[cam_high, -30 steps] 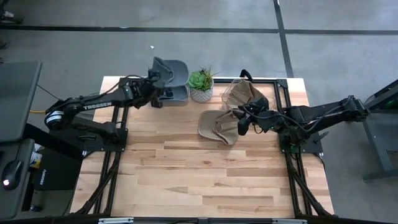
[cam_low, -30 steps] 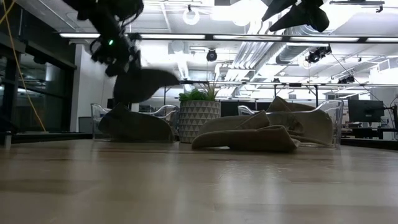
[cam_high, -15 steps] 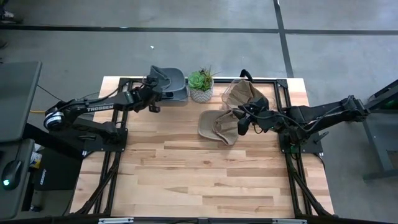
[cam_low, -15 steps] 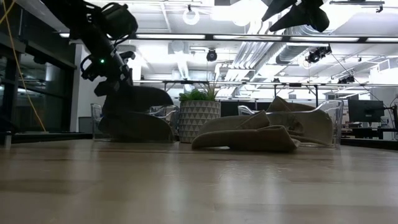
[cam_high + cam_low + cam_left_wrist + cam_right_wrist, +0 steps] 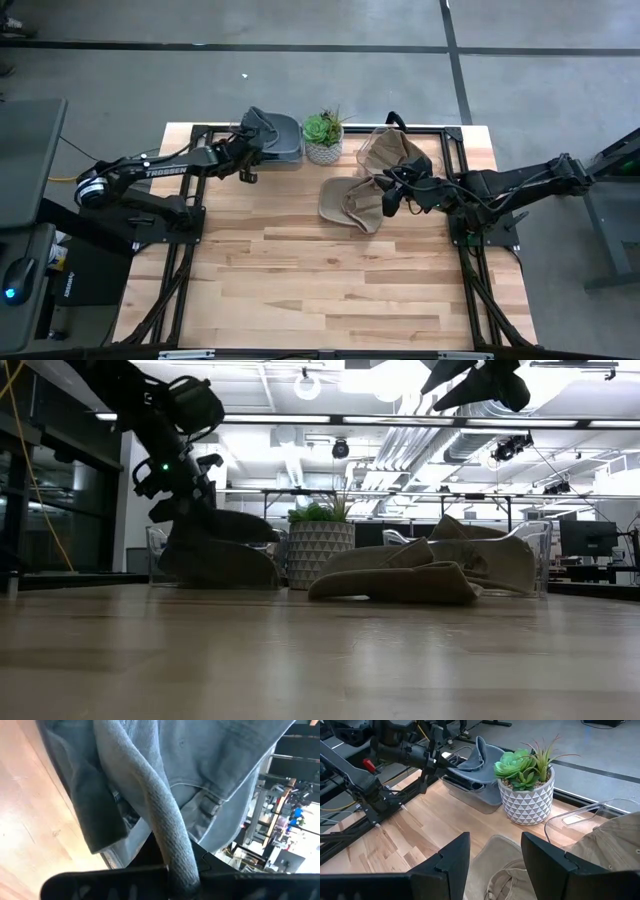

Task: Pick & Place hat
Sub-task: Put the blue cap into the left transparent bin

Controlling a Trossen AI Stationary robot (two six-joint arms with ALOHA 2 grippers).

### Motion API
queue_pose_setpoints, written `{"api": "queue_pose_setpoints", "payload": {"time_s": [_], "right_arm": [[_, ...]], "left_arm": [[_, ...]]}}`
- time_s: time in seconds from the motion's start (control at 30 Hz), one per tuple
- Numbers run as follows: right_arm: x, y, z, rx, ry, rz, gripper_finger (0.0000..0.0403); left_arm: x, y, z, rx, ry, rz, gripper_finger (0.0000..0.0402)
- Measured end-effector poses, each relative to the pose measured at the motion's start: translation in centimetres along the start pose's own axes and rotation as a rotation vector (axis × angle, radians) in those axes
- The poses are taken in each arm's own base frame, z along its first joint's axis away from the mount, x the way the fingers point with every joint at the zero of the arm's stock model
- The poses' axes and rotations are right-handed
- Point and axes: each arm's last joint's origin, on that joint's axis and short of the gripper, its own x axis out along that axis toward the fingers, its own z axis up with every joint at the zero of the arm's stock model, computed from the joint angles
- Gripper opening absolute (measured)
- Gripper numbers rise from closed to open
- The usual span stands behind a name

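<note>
One soft blue-grey cloth hat [image 5: 272, 132] was pinched in my left gripper [image 5: 247, 151] over its clear bin [image 5: 156, 544], unreleased, while my right gripper [image 5: 392, 197], fingers spread, hovered above the tan hat [image 5: 350, 202].

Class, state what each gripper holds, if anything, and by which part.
The left gripper grips the grey hat by its brim edge. The right gripper is open and holds nothing.
</note>
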Motion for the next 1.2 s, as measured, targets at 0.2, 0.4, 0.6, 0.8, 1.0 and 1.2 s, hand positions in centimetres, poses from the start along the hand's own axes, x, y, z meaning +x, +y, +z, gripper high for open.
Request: {"api": "queue_pose_setpoints", "payload": {"time_s": [0.2,0.4,0.6,0.8,1.0,1.2], "right_arm": [[0.0,0.0,0.0,0.0,-0.001,-0.001,0.0172],[0.0,0.0,0.0,0.001,0.0,0.001,0.0172],[0.0,0.0,0.0,0.0,0.001,0.001,0.0172],[0.0,0.0,0.0,0.0,0.001,0.001,0.0172],[0.0,0.0,0.0,0.0,0.001,0.001,0.0172],[0.0,0.0,0.0,0.0,0.001,0.001,0.0172]], "left_arm": [[0.7,0.6,-0.1,0.018,-0.015,0.047,0.0],[1.6,1.4,-0.2,0.012,-0.035,0.102,0.0],[2.3,1.7,-0.3,0.004,-0.042,0.126,0.0],[2.6,2.0,-0.4,0.018,-0.044,0.147,0.0],[2.6,2.0,-0.4,0.019,-0.04,0.154,0.0],[2.6,2.1,-0.4,0.072,-0.036,0.154,0.0023]]}}
